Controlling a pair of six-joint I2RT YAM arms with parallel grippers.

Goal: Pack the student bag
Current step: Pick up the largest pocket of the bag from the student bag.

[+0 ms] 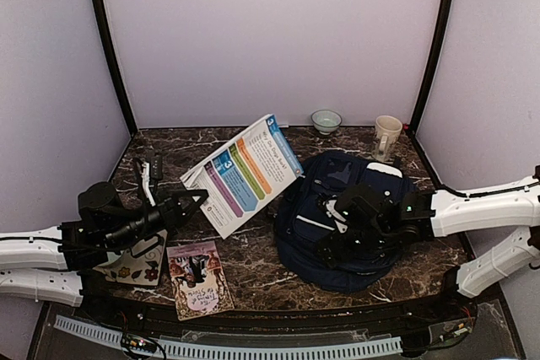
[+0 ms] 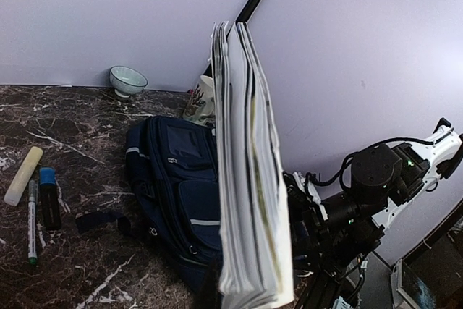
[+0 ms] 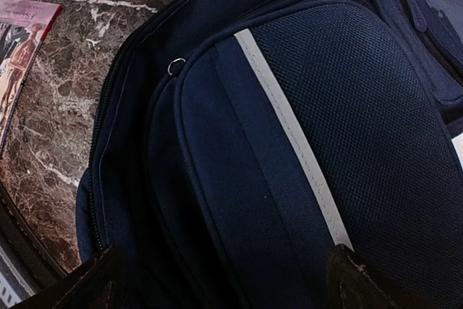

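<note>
bowl (image 1: 326, 120): upright at the back wall, I see nothing in it
mug (image 1: 386, 136): just right of bowl, back corner
workbook (image 1: 245, 174): colour-banded cover, tilted up
booklet (image 1: 199, 277): pink, flat at near edge
blue-capped marker (image 2: 48, 200): lying next to white pen (image 2: 31, 222), on the side away from cream stick (image 2: 23, 175)

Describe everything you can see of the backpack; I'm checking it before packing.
The student bag is a large navy fabric backpack lying flat, front up, on the right of the marble table. Its front shows a mesh panel, a pale grey stripe and zipped pockets. The open right end effector hovers above it; contact isn't clear.
</note>
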